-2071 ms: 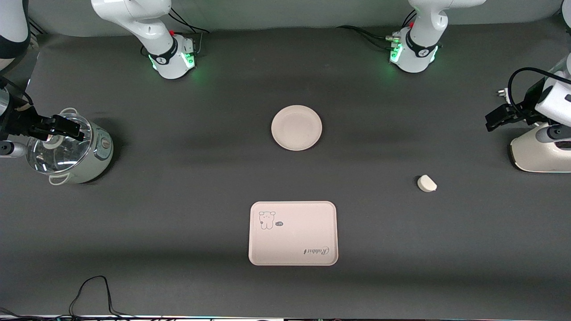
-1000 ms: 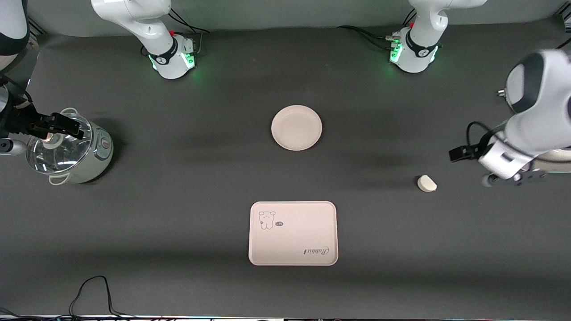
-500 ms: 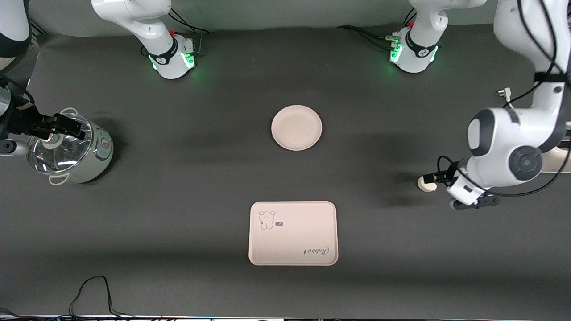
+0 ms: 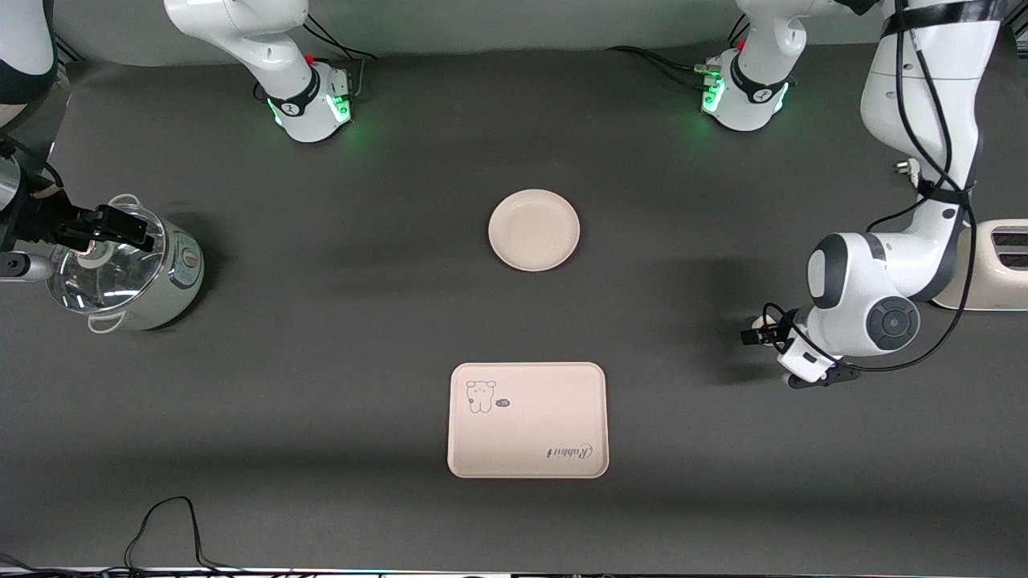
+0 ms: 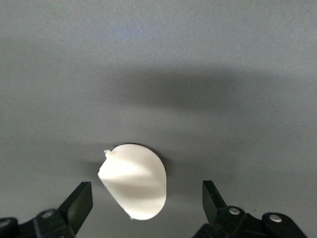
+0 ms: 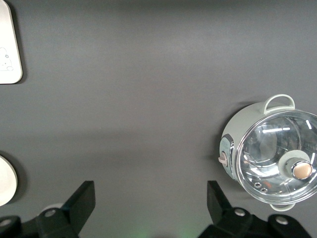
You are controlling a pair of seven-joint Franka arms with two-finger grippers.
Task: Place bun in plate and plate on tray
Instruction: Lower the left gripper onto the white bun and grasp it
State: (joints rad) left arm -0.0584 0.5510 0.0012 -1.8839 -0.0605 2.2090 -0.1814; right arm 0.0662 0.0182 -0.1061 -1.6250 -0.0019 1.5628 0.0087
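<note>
Left wrist view: left gripper (image 5: 146, 201) lowered over the dark table (image 5: 223, 74), black fingers (image 5: 79, 203) spread wide apart, gripping nothing. Between them, the bun (image 5: 136, 186), a small smooth white half-round lump lying on the table, with a gap showing at each finger.

Front view: same left gripper (image 4: 760, 332) at mid-height of the frame, toward the left arm's end of the table, with only a sliver of the bun (image 4: 759, 323) peeking out by the black fingertips. Just above the arm's white wrist, at the frame's edge, a cream toaster (image 4: 996, 269).

At the frame's centre, slightly high, the round cream plate (image 4: 534, 229), bare. Low in the centre, nearer the camera, the rectangular tray (image 4: 527, 420) with its cartoon animal and the word "Rabbit", well apart from plate and bun.

Toward the right arm's end, right gripper (image 4: 112, 227) waiting over the glass lid of a pale green pot (image 4: 173, 277). In the right wrist view, its fingers (image 6: 81, 201) likewise wide apart, holding nothing.
</note>
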